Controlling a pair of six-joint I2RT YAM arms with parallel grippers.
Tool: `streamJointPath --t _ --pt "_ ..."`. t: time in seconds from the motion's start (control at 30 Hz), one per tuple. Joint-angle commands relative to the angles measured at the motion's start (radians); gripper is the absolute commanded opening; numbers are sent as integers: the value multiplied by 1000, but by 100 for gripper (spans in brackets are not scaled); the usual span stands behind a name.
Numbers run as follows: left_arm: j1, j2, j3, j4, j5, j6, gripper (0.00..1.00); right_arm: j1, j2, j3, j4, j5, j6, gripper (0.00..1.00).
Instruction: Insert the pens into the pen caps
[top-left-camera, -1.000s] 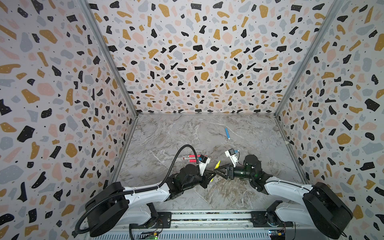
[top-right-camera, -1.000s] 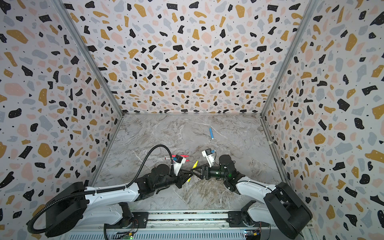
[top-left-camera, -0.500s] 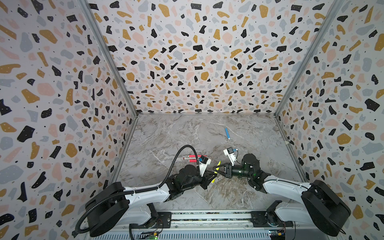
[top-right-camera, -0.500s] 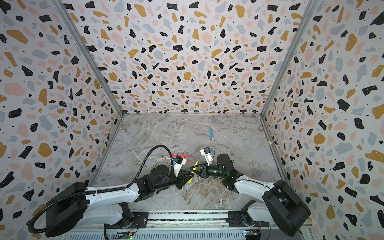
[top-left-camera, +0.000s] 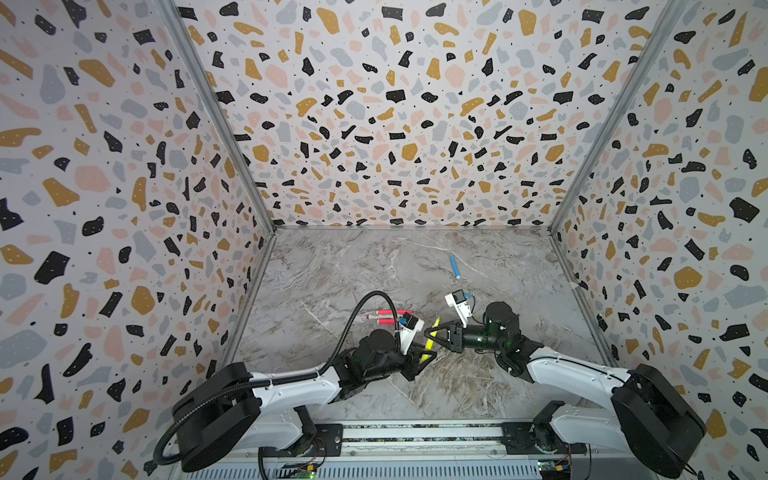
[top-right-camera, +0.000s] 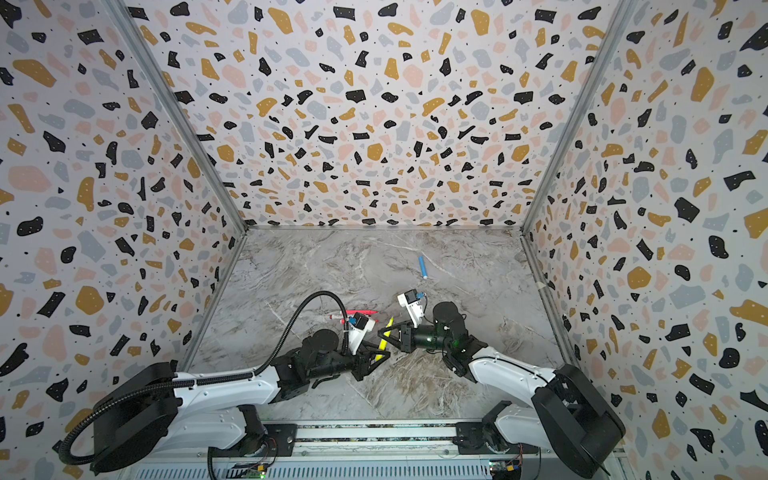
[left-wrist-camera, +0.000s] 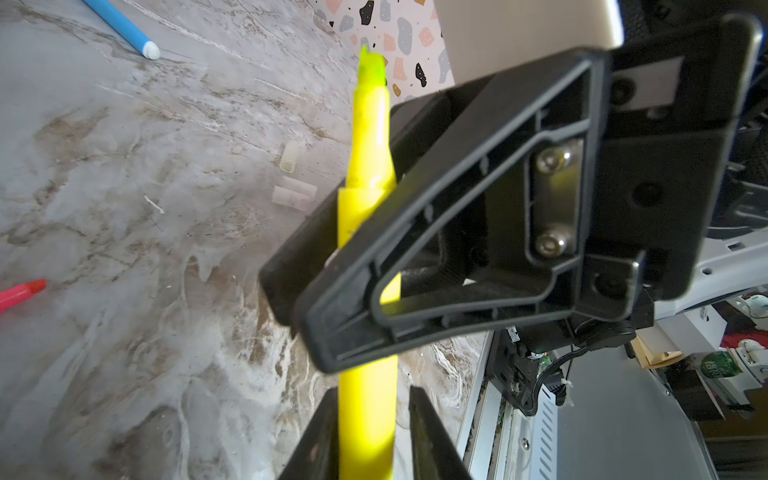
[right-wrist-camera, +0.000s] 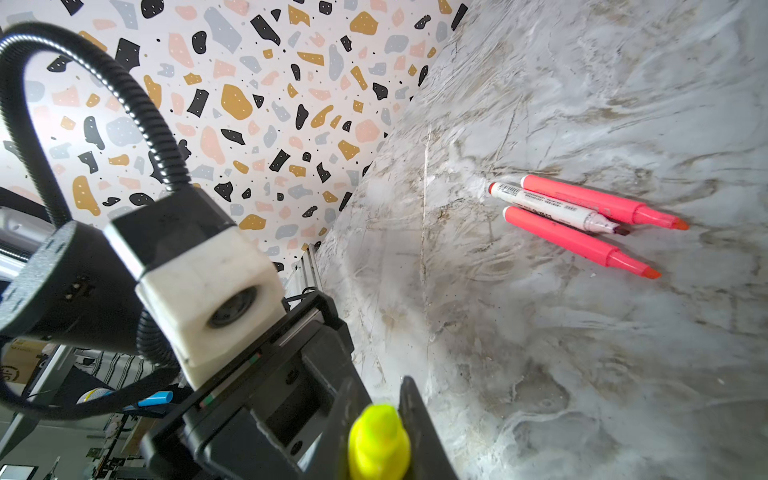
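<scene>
Starting at the left of both top views, at 10 o'clock from the arms' meeting point: two pink pens (right-wrist-camera: 598, 203) flanking a white pen (right-wrist-camera: 552, 208). Lying flat on the floor (top-left-camera: 374, 266), close side by side, all three uncapped, tips pointing the same way.

Next, the left gripper (left-wrist-camera: 372, 390): reaching in from 8 o'clock, jaws slightly apart around the back end of the yellow pen (left-wrist-camera: 368, 137). Touching it on one side, with a sliver of floor showing on the other. No real clamp there, judging by the left wrist view.

In the middle, the yellow pen itself: held off the floor, bare tip aimed toward 1 o'clock, no cap on it.

Then the right gripper (top-left-camera: 429, 333): coming in from 3 o'clock, jaws together on the pen's middle, just behind the taper and just beyond the left jaws along the pen.

Farther back, at 1 o'clock: a blue pen (top-left-camera: 455, 266), alone on the floor, well apart. In the left wrist view, beyond the yellow pen, two small pale stubs (left-wrist-camera: 294, 195) on the floor, perhaps caps, too blurred to say.

Looks like a handover. Risks from here:
- Dragging or twisting the pen if pulling the left jaws back crooked, with one jaw resting on it.
- Tilting or slipping in a single narrow pinch once left alone.
- Knocking jaw against jaw, with so little room between them.
- Smearing the bare tip on floor or plastic.
- Later, fumbling a small clear cap lying flat.
</scene>
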Motion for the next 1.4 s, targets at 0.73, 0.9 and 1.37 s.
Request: streamJointPath --t 0.73,0.9,1.37 --pt "-4 6 19 35 -12 -41 17 25 -61 27 -26 -2 -86 7" --pt "-5 1 28 28 -13 -50 23 33 -71 21 -20 13 -87 7" --pt "-4 -23 39 -4 -38 -54 27 52 -61 23 -30 21 -102 7"
